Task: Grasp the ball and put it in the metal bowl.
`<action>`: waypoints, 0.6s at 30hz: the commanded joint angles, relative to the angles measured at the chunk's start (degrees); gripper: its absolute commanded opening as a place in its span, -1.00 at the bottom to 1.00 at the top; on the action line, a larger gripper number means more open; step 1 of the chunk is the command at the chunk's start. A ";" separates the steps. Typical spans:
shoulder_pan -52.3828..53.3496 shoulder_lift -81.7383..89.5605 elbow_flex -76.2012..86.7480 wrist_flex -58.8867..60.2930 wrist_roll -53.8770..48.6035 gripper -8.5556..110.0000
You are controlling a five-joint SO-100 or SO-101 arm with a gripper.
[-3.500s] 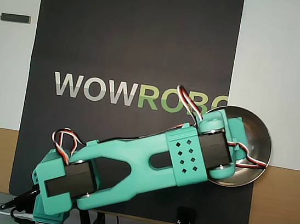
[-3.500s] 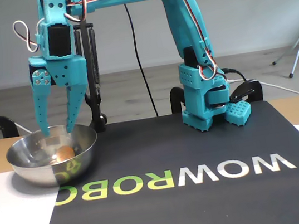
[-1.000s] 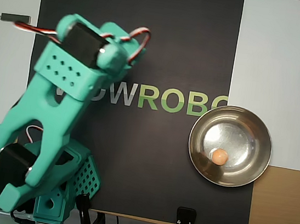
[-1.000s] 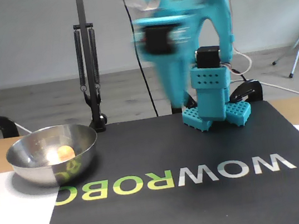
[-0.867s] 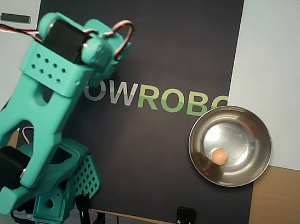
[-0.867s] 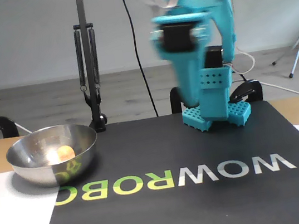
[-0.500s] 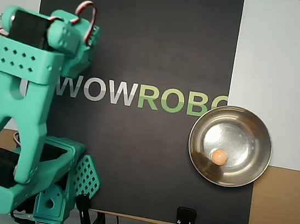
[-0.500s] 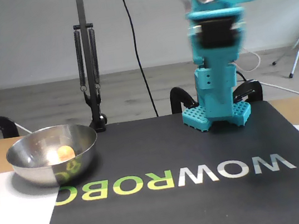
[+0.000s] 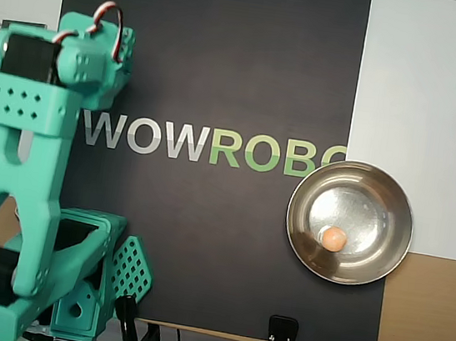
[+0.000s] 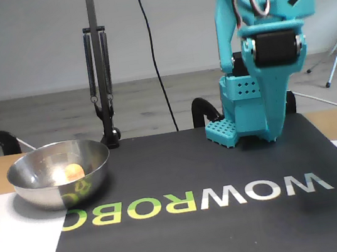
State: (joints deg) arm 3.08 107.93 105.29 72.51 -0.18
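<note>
Steel metal bowl [image 9: 392, 200] sits at mat's [image 9: 227, 53] 4 o'clock edge in overhead view, ball [image 9: 334, 238] resting inside, slightly toward bowl's 7 o'clock. Teal arm [image 9: 19, 160] parked way over at 9 o'clock, well apart from bowl. Claw hidden under wrist, can't tell if open or closed, honestly.

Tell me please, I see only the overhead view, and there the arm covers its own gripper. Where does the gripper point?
Observer: In the fixed view the gripper hangs straight down in front of the arm's base, its tip low over the black mat. I cannot tell whether it is open or shut.
Operator: Does the ball sit deep in the bowl?
Observer: Yes. From the side the ball lies below the rim of the metal bowl.
</note>
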 commanded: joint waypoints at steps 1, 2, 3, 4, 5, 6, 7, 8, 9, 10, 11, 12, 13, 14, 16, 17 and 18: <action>-1.23 8.17 8.17 -5.27 0.35 -0.86; -1.49 10.46 10.81 -6.86 0.35 -0.86; -1.67 12.83 13.36 -8.35 0.35 -0.86; -2.02 15.21 15.73 -9.84 0.35 -0.86; -2.20 17.49 18.11 -11.25 0.35 -0.86; -2.37 19.86 20.57 -12.66 0.35 -0.86; -2.37 22.32 22.85 -13.97 0.35 -0.86; -2.46 24.79 25.14 -15.29 0.35 -0.86; -2.46 27.07 27.25 -16.70 0.35 -0.86; -2.46 29.36 29.53 -18.11 0.26 -0.86; -2.72 31.55 31.64 -19.51 0.26 -0.86; -3.08 33.84 33.75 -20.92 0.26 -0.86; -3.34 36.04 35.86 -22.15 0.26 -0.86; -3.34 38.23 37.88 -23.29 0.26 -0.86; -3.43 42.63 41.57 -25.58 0.26 -0.86; -3.52 44.74 43.33 -26.63 0.26 -0.86; -4.04 46.85 45.00 -27.69 0.26 -0.86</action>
State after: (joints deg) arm -0.44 149.41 147.39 47.11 -0.09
